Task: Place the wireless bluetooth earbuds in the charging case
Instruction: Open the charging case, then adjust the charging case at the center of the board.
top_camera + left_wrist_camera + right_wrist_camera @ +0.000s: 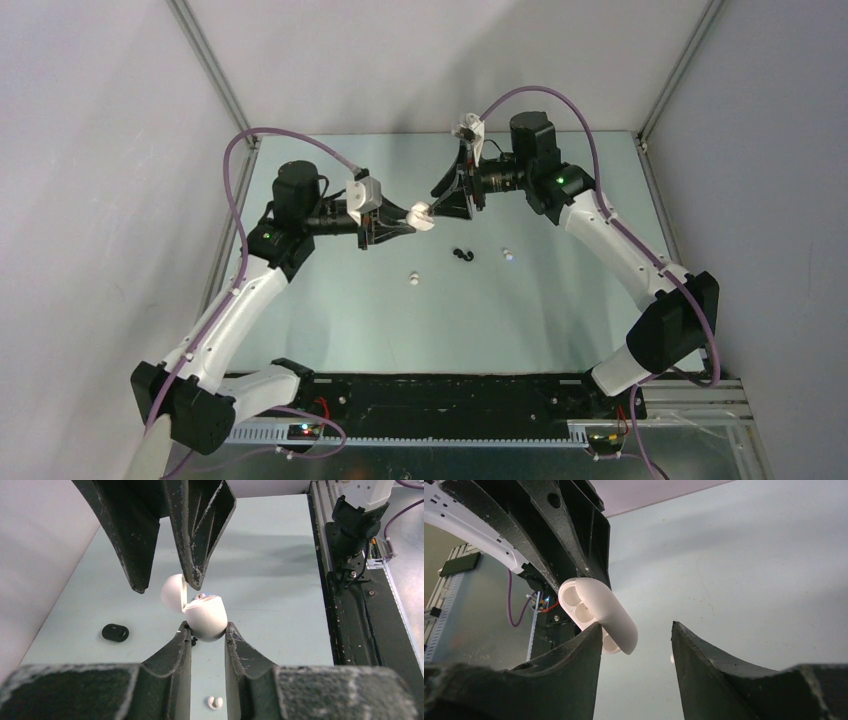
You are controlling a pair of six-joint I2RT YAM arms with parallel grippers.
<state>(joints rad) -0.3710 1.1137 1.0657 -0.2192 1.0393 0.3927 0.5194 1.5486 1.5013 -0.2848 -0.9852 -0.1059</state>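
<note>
Overhead, we are seeing the left gripper [416, 215] pinching the white case [422, 218] above the table [330, 320], with white earbuds [412, 277] and black earbuds [462, 255] lying loose below. Through the left wrist, the lid [172, 592] is standing open between the spread fingers of the right gripper [168, 586]. Through the right wrist, we are looking into the case's two sockets [574, 600], one finger just beside it.

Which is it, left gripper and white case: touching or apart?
Touching. Left wrist view: the left gripper pinches the white case from both sides.
</note>
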